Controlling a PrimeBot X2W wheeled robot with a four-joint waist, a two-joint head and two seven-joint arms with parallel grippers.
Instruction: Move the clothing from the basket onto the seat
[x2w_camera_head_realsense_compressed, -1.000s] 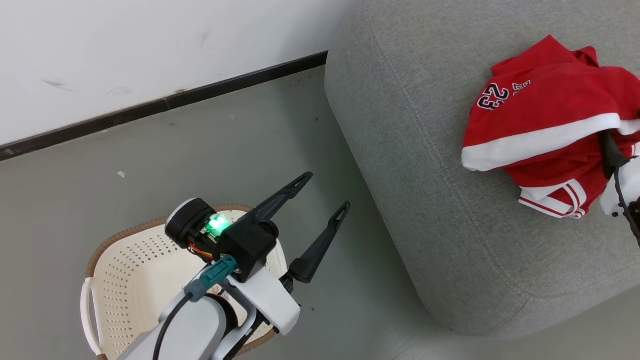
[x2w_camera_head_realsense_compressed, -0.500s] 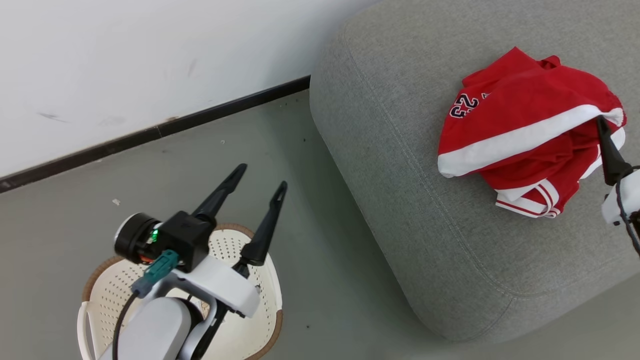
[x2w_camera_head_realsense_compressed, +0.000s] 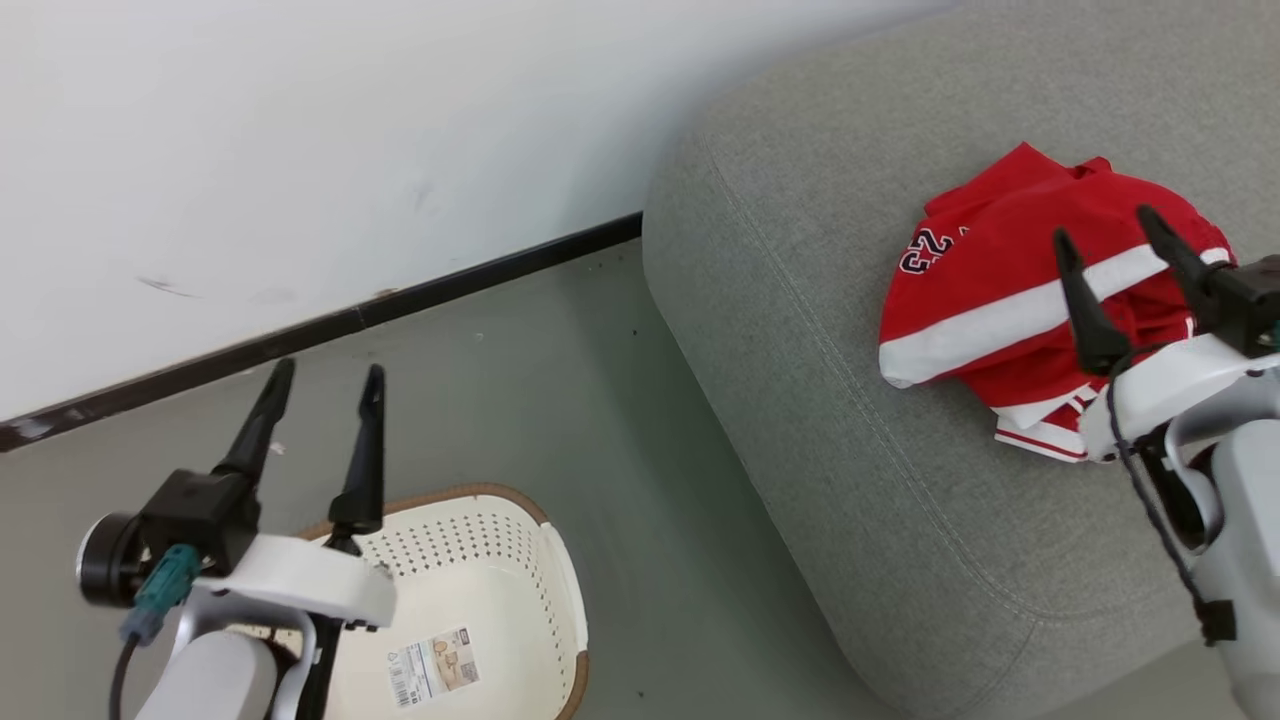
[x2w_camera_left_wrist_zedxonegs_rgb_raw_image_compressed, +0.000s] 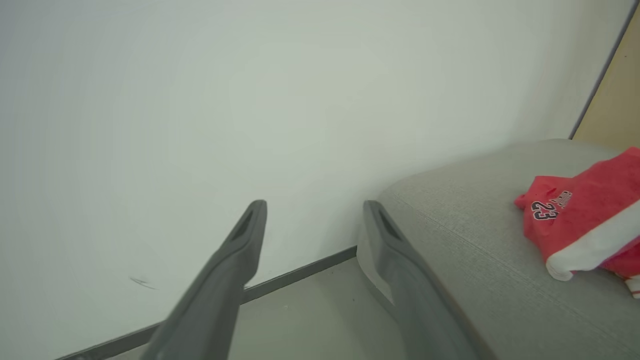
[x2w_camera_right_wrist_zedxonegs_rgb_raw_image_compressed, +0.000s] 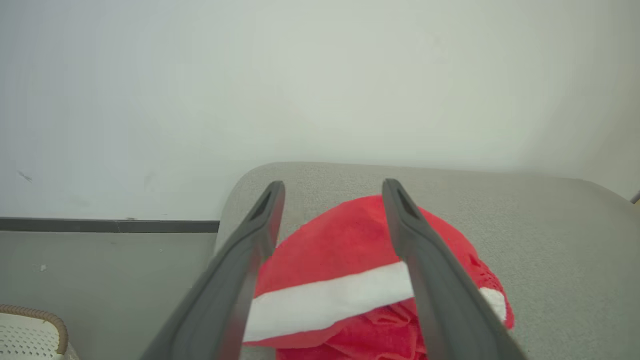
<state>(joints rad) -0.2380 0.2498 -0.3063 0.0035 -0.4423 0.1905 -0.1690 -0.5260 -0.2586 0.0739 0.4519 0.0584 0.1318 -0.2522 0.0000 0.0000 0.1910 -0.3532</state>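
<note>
Both spread, empty: left gripper (x2w_camera_head_realsense_compressed: 330, 368), right gripper (x2w_camera_head_realsense_compressed: 1102, 225). Red white-banded clothing (x2w_camera_head_realsense_compressed: 1000, 270) lay on grey woven seat (x2w_camera_head_realsense_compressed: 800, 300) under right gripper.

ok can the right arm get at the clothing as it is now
Probably yes: the right gripper is open, close to the clothing on the seat, with nothing between them.

The clothing (x2w_camera_head_realsense_compressed: 1010, 290) lies on the seat (x2w_camera_head_realsense_compressed: 820, 420), right of the basket (x2w_camera_head_realsense_compressed: 480, 600) on the floor.
</note>
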